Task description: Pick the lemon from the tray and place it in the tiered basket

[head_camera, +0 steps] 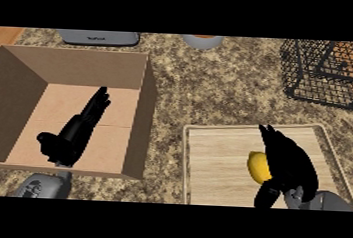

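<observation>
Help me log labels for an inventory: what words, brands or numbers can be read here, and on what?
Grey appliance at the counter's back edge: a short dark marking, too blurred to read.
Cardboard box, tray, lemon, wire basket: no text shows.

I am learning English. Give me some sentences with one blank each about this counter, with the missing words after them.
1. The right hand is beside the yellow ___.
2. That fruit lies on the wooden ___.
3. The left hand is over the cardboard ___.
4. The wire basket stands in the view's top ___ corner.
Missing words: lemon; tray; box; right.
</observation>
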Tool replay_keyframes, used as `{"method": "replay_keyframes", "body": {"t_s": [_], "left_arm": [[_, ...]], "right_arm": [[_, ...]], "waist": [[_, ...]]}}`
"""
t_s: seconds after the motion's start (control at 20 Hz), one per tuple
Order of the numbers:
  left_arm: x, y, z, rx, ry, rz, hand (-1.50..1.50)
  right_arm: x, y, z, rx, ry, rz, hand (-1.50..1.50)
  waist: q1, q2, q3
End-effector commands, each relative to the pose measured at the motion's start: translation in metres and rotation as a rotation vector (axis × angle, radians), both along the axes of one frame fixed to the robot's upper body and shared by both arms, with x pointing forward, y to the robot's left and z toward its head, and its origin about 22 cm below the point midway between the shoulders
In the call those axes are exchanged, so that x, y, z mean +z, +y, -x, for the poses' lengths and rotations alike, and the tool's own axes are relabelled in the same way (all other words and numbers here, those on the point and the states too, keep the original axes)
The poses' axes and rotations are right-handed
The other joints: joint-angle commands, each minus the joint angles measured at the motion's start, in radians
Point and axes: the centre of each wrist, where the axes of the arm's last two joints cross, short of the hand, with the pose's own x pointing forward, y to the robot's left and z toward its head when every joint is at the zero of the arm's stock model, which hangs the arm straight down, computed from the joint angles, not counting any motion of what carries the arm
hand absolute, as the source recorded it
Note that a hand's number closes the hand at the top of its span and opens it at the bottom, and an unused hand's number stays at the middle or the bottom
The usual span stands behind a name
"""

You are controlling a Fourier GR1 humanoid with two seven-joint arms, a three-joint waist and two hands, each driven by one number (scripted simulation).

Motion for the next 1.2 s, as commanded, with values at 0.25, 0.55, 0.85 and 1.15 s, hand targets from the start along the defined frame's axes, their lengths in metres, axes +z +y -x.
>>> {"method": "replay_keyframes", "body": {"t_s": [0.25, 0.55, 0.85, 1.15], "left_arm": [[-0.014, -0.017, 0.001, -0.006, 0.039, 0.020, 0.00], [-0.015, -0.009, 0.001, -0.025, 0.038, 0.018, 0.00], [-0.007, 0.002, 0.005, -0.014, 0.036, 0.030, 0.00], [-0.011, 0.000, 0.005, 0.010, 0.049, 0.020, 0.00]], "right_arm": [[-0.027, -0.011, -0.002, -0.095, 0.069, 0.045, -1.50], [-0.032, 0.003, 0.006, -0.016, -0.074, -0.077, 1.50], [-0.034, 0.014, -0.007, 0.015, -0.140, -0.073, 1.50], [-0.008, -0.142, -0.019, -0.027, -0.182, 0.023, 1.50]], "waist": [[0.002, 0.009, -0.010], [0.002, 0.008, -0.010], [0.006, 0.008, -0.010], [-0.018, 0.015, -0.004]]}}
